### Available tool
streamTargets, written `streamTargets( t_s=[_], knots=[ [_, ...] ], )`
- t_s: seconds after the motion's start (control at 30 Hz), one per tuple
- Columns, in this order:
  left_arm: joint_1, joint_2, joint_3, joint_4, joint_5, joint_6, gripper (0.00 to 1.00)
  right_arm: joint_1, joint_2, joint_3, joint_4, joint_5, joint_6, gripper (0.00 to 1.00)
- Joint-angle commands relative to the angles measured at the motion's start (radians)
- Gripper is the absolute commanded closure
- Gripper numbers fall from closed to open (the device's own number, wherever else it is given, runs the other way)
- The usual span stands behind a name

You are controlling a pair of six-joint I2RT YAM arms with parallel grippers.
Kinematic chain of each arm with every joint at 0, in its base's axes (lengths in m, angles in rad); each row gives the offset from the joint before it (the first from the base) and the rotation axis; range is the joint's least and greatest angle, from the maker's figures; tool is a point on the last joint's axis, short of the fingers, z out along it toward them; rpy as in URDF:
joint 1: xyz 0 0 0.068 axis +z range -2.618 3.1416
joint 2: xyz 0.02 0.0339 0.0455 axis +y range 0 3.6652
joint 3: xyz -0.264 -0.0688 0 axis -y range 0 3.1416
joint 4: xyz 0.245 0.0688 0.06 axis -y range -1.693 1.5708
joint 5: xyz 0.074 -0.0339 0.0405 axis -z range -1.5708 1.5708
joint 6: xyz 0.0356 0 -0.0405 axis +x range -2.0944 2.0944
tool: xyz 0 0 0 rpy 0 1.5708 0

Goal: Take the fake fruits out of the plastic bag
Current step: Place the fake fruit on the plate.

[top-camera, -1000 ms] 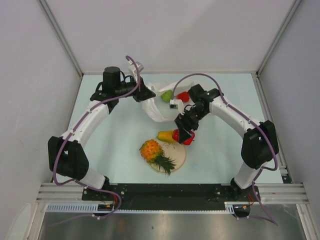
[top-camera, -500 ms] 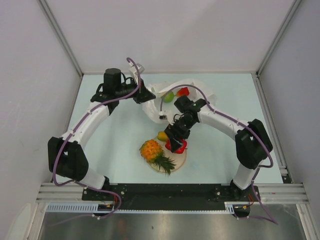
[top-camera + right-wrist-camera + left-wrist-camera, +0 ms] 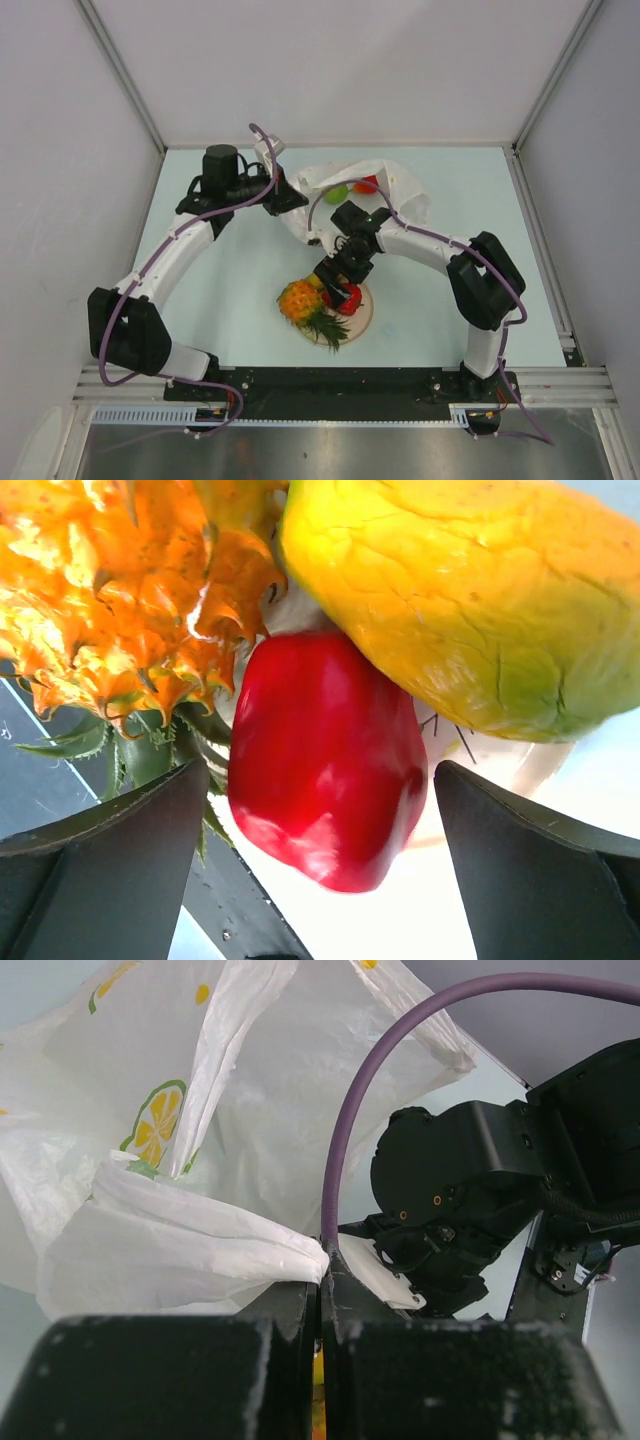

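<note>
The plastic bag point(image 3: 398, 183) is found toward the middle of the worktop's point(image 3: 230, 290) far edge. A fold of it is clenched in the shut jaws of the left gripper point(image 3: 325, 1278). Inside its mouth a green piece point(image 3: 337, 193) and a second red piece point(image 3: 367, 184) are seen, not yet taken out.

By the middle of the near edge, the plate point(image 3: 364, 318) is loaded with the pineapple point(image 3: 300, 298), the mango point(image 3: 450, 600) and a red piece point(image 3: 325, 770). The right gripper point(image 3: 335, 283) is held low over the plate with its jaws spread wide. The red piece lies between the fingers point(image 3: 100, 880) with a gap on either side, so it is judged released rather than grasped.

Several risks can be foreseen:
- The plate is crowded and the red piece is glossy and rounded. If a finger is dragged sideways instead of lifted straight up, the piece or the mango could be nudged off the rim and rolled across the worktop.
- The bag is thin and is pinched only by a fold. That fold could be pulled free, and the mouth would then collapse over the two fruits inside.
- The bag could also be snagged by the cable point(image 3: 325, 200) looped across it.
</note>
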Motion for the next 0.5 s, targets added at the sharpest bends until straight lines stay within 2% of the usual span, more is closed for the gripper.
streamTargets(
  t_s=[0.0, 0.17, 0.4, 0.47],
  knots=[
    [-0.004, -0.046, -0.003, 0.015, 0.009, 0.021, 1.0, -0.002, -0.042, 0.038, -0.019, 0.015, 0.007, 0.0],
    [-0.004, -0.035, 0.0, 0.024, 0.018, 0.012, 1.0, -0.005, -0.09, 0.032, -0.134, 0.029, -0.07, 0.0],
    [-0.004, -0.015, 0.017, 0.033, 0.024, 0.001, 1.0, -0.002, -0.056, 0.009, -0.076, 0.111, -0.082, 0.01],
    [-0.004, -0.01, 0.022, 0.033, 0.024, 0.001, 1.0, -0.002, -0.036, 0.01, -0.072, 0.119, -0.116, 0.08]
  ],
)
